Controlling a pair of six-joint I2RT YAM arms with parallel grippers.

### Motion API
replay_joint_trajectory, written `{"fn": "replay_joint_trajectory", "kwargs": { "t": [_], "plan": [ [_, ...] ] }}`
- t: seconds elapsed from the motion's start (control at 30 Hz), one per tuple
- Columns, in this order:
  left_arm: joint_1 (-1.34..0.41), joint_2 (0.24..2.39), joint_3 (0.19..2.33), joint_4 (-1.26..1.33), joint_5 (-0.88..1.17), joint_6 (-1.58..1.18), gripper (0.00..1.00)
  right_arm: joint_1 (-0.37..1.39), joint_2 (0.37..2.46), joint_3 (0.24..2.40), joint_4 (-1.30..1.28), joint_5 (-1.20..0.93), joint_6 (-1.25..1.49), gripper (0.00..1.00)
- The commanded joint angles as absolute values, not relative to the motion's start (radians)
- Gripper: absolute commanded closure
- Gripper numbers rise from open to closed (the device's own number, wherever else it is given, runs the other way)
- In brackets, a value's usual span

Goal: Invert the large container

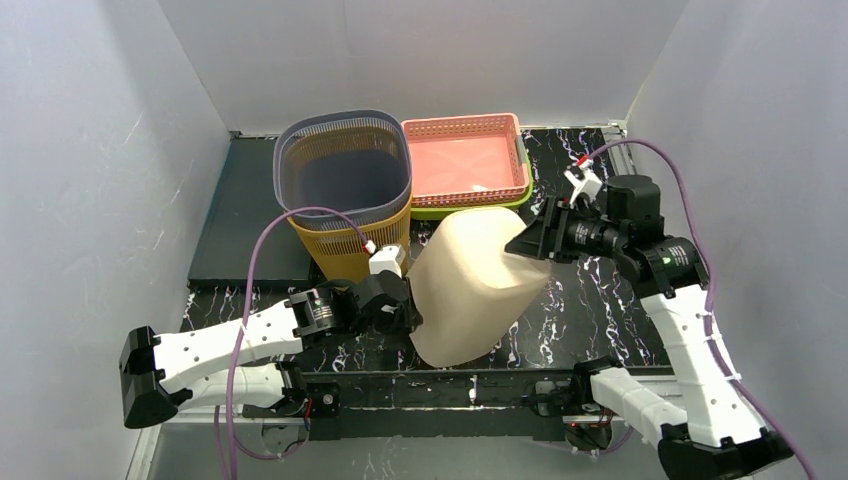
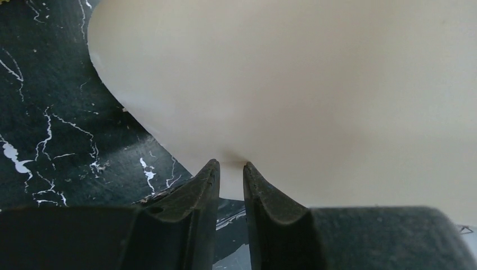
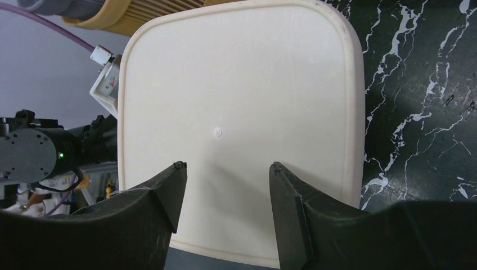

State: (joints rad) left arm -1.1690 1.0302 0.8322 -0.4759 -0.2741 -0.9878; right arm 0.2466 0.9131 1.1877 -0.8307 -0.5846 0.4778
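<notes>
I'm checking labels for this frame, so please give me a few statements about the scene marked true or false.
1. The flat base of the large cream plastic container faces the right gripper. True.
2. The right gripper's jaws are shut tight. False: they stand wide apart in front of the base.
3. The purple mesh basket sits nested inside a yellow mesh basket. True.
4. The pink slotted plastic basket lies between the cream container and the arm bases. False: it lies behind the container, stacked on a green tray.
5. The left gripper is at the cream container's wall, its jaws only a narrow gap apart. True.
</notes>
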Motion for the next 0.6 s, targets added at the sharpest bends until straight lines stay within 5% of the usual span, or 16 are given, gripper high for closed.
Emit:
{"fn": "replay_joint_trajectory", "kwargs": {
  "t": [0.0,0.57],
  "plan": [
    [-1.169,1.011,0.822,-0.514,-0.329,-1.009,0.78,0.396,0.961,1.248,-0.871,-0.407,0.476,0.35],
    [-1.169,0.935,0.786,-0.575,-0.378,-1.047,0.76,0.938,1.168,1.483,-0.932,0.162,0.436,0.28]
  ]
}}
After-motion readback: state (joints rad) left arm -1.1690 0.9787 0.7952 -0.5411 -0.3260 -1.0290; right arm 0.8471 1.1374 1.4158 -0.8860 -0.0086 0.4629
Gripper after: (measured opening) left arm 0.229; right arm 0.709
